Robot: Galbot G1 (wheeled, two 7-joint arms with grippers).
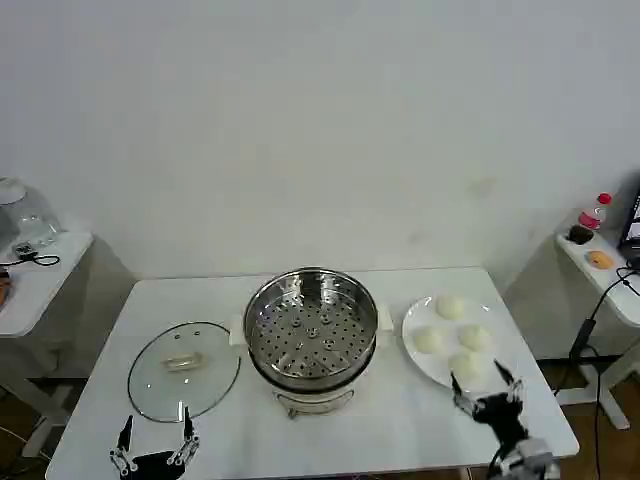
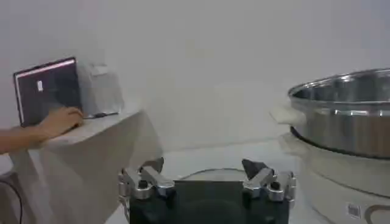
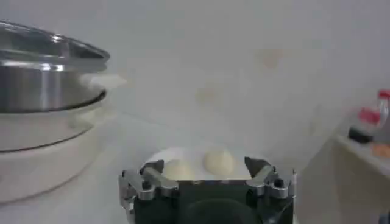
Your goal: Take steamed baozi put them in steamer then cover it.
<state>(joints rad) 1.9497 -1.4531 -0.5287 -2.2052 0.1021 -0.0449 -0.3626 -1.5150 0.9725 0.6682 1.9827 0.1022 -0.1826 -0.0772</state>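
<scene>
A: Starting at the left of the table (image 1: 420, 440). The left gripper (image 1: 155, 440) hangs at the near edge, fingers spread wide, nothing in them. Just beyond it, toward twelve o'clock, lies the cover (image 1: 184, 369), flat on the table, its pale handle facing up.

B: Glass with a metal rim, so I'd judge it heavy for its size, rigid, slick and breakable. That centre handle looks like the one sensible place to take hold.

A: Moving to the middle: the steamer (image 1: 312, 335), open, perforated tray bare, at three o'clock from the cover. Steel, solid, and probably going nowhere.

B: And the buns?

A: At three o'clock of the steamer, four steamed baozi (image 1: 450, 307) sit on a white plate (image 1: 412, 322). The right gripper (image 1: 486, 386) hovers at the plate's near rim, about six o'clock from them, jaws wide apart and empty.

B: Those should be light, soft and easily dented, perhaps a little tacky. I'd say close gently across the widest part of one, low on its sides, just enough to lift.
</scene>
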